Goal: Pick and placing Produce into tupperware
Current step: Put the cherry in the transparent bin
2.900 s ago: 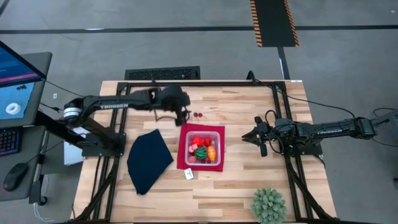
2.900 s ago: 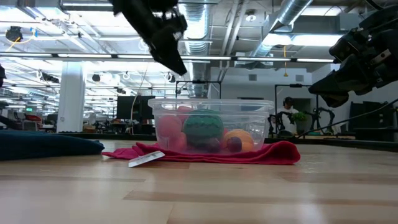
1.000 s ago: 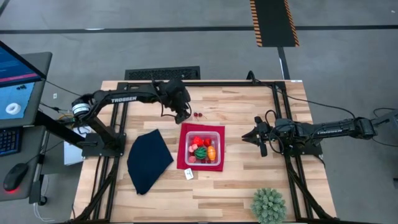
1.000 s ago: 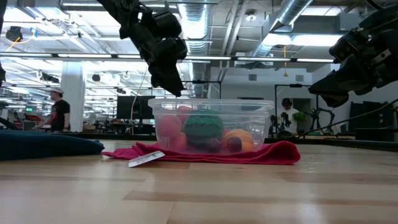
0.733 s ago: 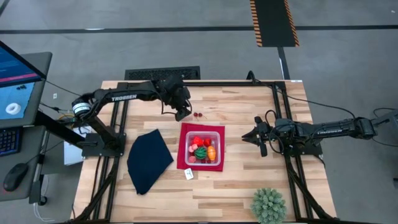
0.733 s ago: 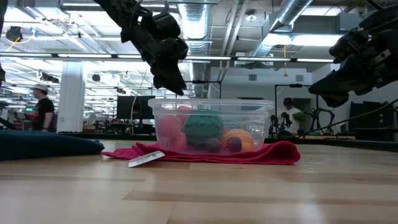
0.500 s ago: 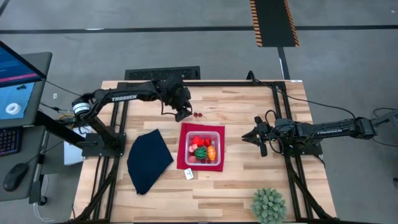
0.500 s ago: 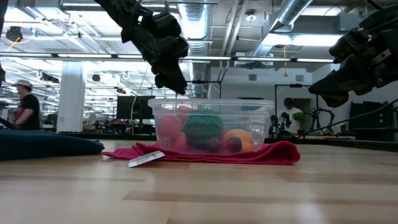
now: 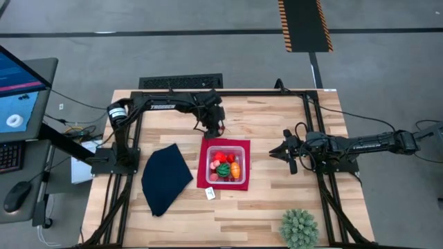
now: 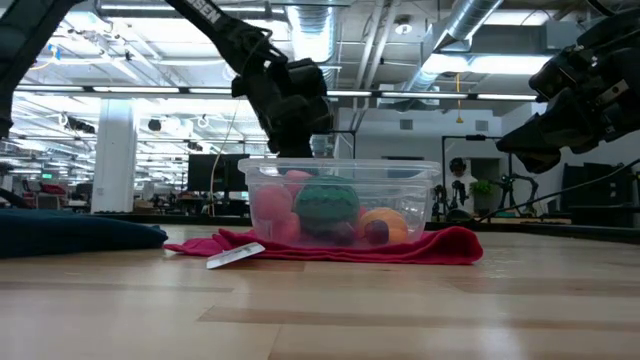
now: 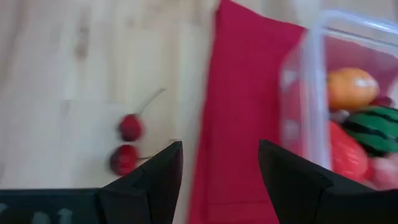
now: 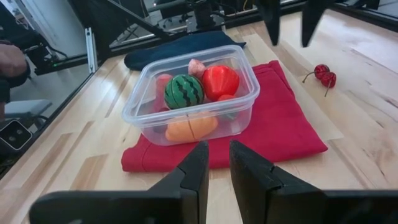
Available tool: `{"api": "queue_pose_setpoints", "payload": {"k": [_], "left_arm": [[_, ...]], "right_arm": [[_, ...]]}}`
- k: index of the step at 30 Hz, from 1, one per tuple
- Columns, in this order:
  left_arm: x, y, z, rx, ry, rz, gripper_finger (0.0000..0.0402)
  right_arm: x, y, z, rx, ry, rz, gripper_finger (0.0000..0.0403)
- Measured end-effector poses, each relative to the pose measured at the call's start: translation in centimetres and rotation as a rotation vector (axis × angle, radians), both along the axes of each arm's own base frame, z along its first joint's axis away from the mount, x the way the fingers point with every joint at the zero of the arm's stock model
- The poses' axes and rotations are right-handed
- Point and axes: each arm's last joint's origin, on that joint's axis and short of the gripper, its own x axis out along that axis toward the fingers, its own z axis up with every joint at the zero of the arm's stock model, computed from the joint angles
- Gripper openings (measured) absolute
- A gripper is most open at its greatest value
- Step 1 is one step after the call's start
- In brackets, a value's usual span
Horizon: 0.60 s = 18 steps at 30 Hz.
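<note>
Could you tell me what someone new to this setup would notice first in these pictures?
Most striking is the clear tupperware at the table's middle, on a red mat and packed with bright toy produce. Just beyond it the left hand hovers open near two cherries on the wood beside the mat. The right hand waits off to the side.

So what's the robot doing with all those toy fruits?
It is packing them into the clear tupperware on the red mat. A watermelon ball, a red piece and an orange one lie inside. The cherries lie on the table. The left gripper, open, hangs between cherries and box. The right gripper waits off to the side.
</note>
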Motion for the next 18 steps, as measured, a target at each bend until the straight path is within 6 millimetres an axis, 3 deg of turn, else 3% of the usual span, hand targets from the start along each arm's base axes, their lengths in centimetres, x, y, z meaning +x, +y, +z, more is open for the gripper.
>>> {"api": "queue_pose_setpoints", "payload": {"k": [5, 18], "left_arm": [[0.3, -0.19, -0.33, 0.033, -0.007, -0.104, 0.0199], [1.02, -0.3, -0.49, 0.178, -0.009, -0.111, 0.0199]], "right_arm": [[0.0, 0.0, 0.0, 0.0, -0.001, 0.0, 0.0088], [-0.02, 0.0, -0.05, 0.0, 0.006, 0.0, 0.0088]]}}
